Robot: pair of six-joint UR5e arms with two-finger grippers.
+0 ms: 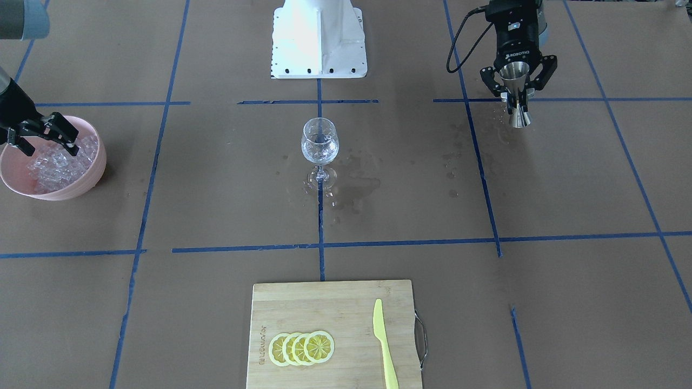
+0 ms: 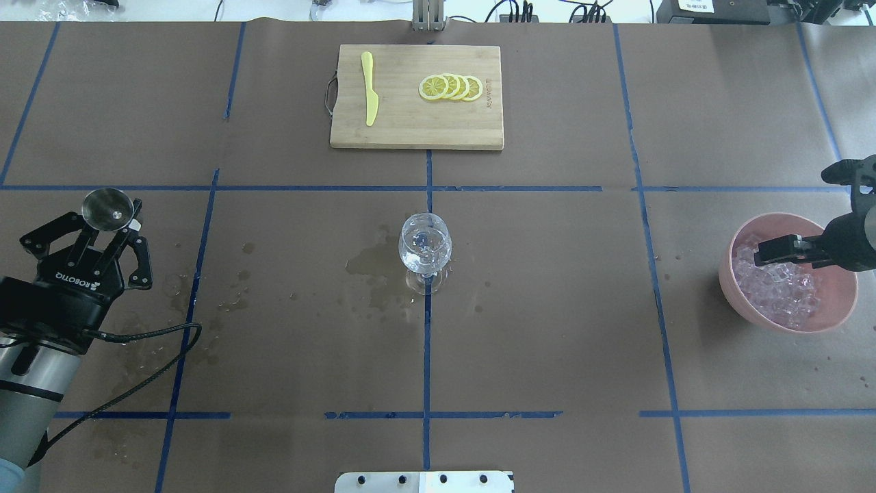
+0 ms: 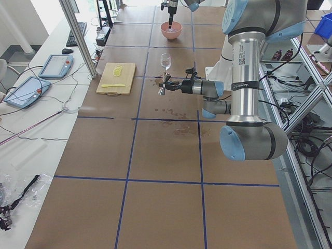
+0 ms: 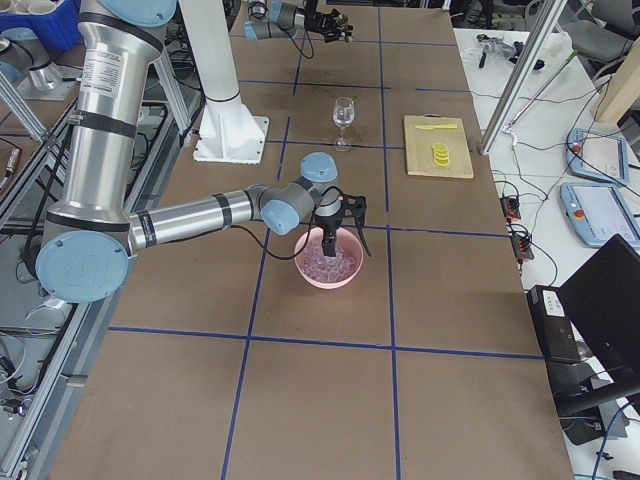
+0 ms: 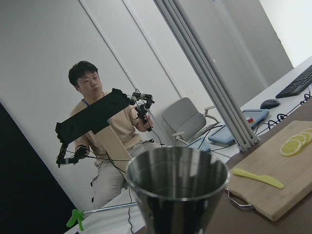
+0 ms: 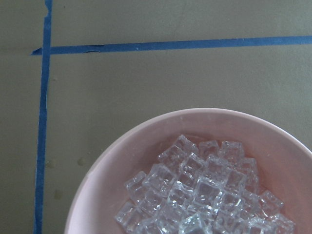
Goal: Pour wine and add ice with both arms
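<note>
The left tool [image 1: 517, 97] is clamped on the waist of a steel jigger [image 1: 514, 73], which it holds mouth up. Wet spots mark the surface [image 1: 567, 178] below it. The right tool [image 1: 44, 141] hangs with its jaws spread over the ice [image 6: 204, 190], which is heaped in a pink bowl [image 1: 93, 172]. Between the two tools, well apart from each, stands a stemmed glass [image 1: 319, 131] with a little wine [image 1: 319, 154] inside. Farther off lies a cutting board [image 1: 335, 302] carrying lemon slices [image 1: 301, 348] and a yellow knife [image 1: 384, 346].
</note>
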